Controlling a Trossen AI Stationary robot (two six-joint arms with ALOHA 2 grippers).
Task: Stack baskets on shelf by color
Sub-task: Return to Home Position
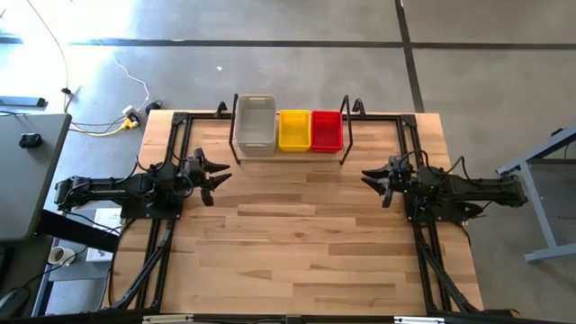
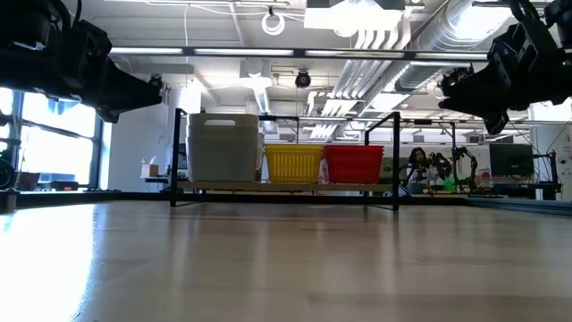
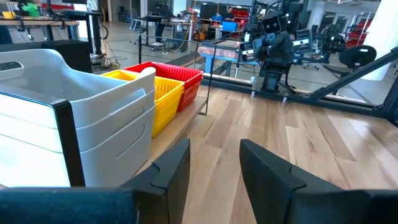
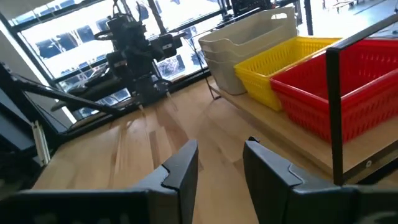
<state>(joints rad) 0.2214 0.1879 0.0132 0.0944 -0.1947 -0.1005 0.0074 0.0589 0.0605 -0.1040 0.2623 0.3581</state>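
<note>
The shelf (image 1: 236, 144) stands at the table's far edge. On its wood board (image 2: 286, 186) three stacks sit side by side on their bottoms: grey-white baskets (image 1: 255, 124) (image 3: 93, 112) on the left, yellow baskets (image 1: 293, 130) (image 4: 280, 62) in the middle, red baskets (image 1: 326, 130) (image 4: 348, 87) on the right. My left gripper (image 1: 219, 184) (image 3: 214, 155) hovers open, left of and nearer than the shelf. My right gripper (image 1: 372, 186) (image 4: 221, 152) hovers open, right of and nearer than it. Both are above the table and hold nothing.
Black arm-mount frames (image 1: 171, 207) (image 1: 423, 225) run along the table's left and right sides. Bare wood tabletop (image 1: 297, 243) lies between the arms and toward the near edge. A person (image 2: 416, 165) sits in the room far beyond the table.
</note>
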